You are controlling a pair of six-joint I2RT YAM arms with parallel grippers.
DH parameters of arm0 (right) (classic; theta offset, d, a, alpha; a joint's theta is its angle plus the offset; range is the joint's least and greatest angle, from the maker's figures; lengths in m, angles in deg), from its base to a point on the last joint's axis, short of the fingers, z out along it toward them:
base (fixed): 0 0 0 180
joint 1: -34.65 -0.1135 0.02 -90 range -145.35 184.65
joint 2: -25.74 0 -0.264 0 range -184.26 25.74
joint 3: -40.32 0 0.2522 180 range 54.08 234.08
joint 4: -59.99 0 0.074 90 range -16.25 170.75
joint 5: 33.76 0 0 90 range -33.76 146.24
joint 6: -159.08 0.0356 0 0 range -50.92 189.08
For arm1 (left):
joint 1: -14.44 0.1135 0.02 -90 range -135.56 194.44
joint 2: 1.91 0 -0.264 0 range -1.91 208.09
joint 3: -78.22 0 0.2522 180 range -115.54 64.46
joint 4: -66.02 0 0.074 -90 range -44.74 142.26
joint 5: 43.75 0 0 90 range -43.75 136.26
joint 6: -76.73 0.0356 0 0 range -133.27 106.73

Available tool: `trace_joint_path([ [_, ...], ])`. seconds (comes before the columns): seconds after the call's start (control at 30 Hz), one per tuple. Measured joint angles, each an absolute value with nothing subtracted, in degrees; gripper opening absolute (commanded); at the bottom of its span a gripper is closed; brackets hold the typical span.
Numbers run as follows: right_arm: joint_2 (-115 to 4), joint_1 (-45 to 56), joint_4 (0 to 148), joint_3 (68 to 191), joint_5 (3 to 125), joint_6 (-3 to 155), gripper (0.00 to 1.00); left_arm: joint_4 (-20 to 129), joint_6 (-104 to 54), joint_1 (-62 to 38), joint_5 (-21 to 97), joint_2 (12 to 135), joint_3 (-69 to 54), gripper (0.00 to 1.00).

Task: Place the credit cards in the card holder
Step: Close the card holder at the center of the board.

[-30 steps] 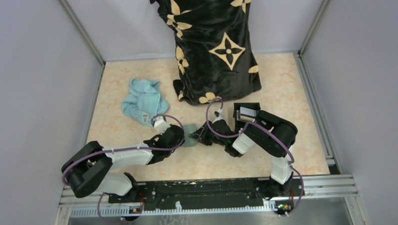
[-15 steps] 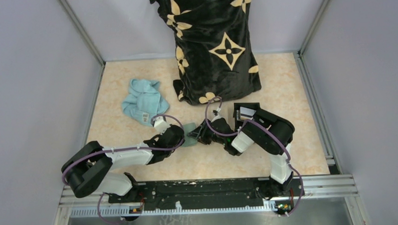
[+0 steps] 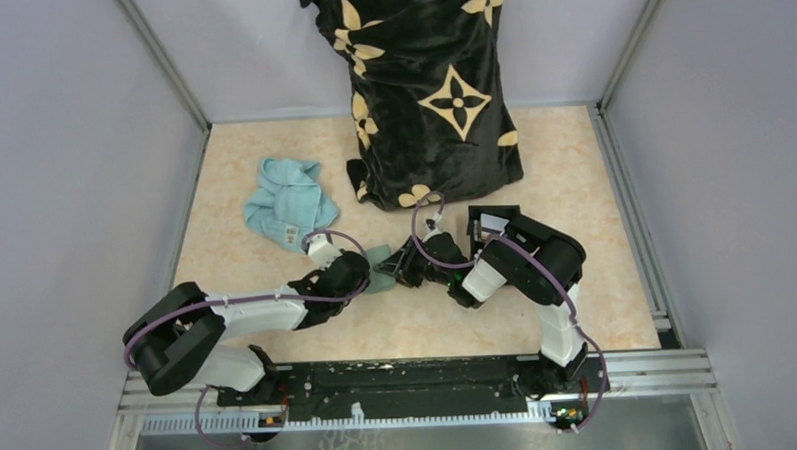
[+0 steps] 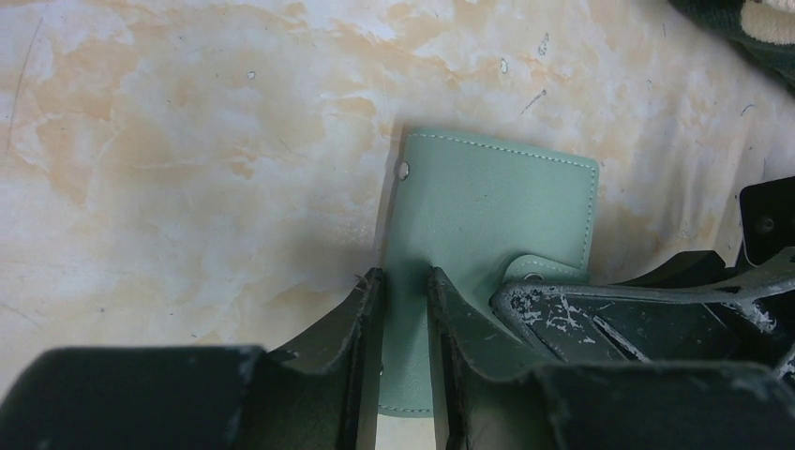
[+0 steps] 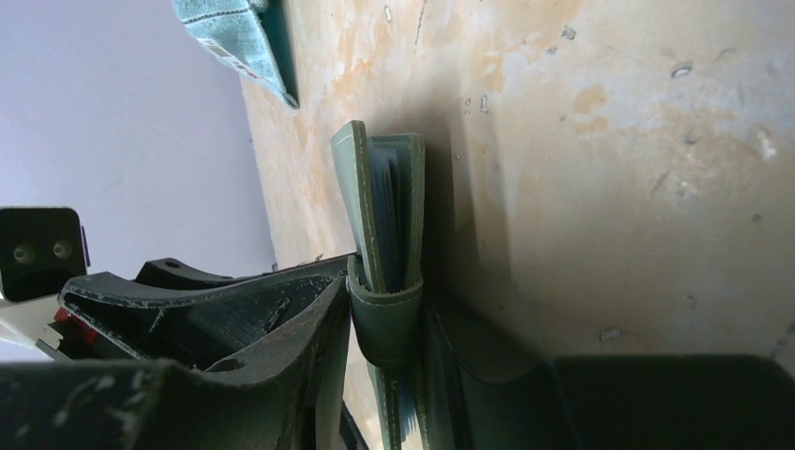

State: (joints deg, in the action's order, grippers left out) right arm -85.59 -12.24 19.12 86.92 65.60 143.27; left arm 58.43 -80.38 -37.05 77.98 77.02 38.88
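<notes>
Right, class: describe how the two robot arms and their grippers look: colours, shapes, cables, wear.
Both the left arm and right arm have white tubular links joined by black joint housings, with thin purple cables looping along them. The left gripper and right gripper have black tapering fingers; the right's show pale scuffs.

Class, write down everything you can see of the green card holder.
The card holder is a sage-green wallet of soft, leather-like material, with pale stitching along its edges and a rounded strap tab. It is folded nearly shut, and dark card edges show between its leaves. It lies low over the marbled table, between the arms. The left end effector pinches one edge, and the right end effector closes around the strap end.
</notes>
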Motion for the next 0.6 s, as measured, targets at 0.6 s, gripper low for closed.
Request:
trace_joint_path([
  [0.6, -88.6, -10.8, 21.3, 91.0, 70.2, 145.6, 0.0, 57.5, -81.4, -37.9, 81.7, 77.0, 39.1, 0.29],
])
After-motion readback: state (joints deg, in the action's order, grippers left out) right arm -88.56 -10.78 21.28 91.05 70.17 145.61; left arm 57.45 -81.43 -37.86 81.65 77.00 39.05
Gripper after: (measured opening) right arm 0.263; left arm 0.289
